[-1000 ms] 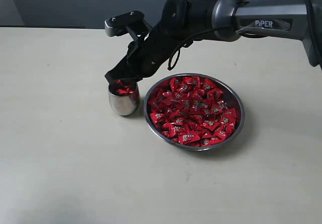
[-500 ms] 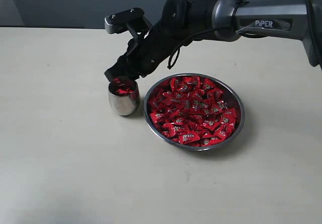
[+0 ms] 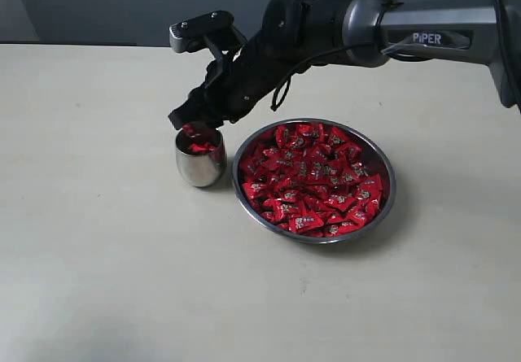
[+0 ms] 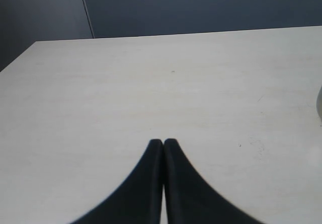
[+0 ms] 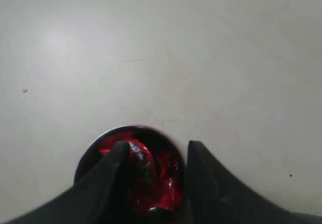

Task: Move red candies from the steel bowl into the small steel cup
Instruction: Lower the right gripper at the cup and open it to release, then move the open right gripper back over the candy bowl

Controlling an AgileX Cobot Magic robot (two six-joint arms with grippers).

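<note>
The right gripper (image 3: pixel 190 123) hangs just above the mouth of the small steel cup (image 3: pixel 200 165), its fingers spread apart and gripping nothing; the right wrist view shows red candies (image 5: pixel 162 176) lying in the cup directly below the gap; the steel bowl (image 3: pixel 391 185), heaped with more red candies, sits just right of the cup; the left gripper (image 4: pixel 163 142) is closed on nothing above the bare table (image 4: pixel 151 83).

We read "PiPER" in white on grey link of right arm (image 3: pixel 456 22); wrapper print on red candies (image 3: pixel 313 179) too small to read.
</note>
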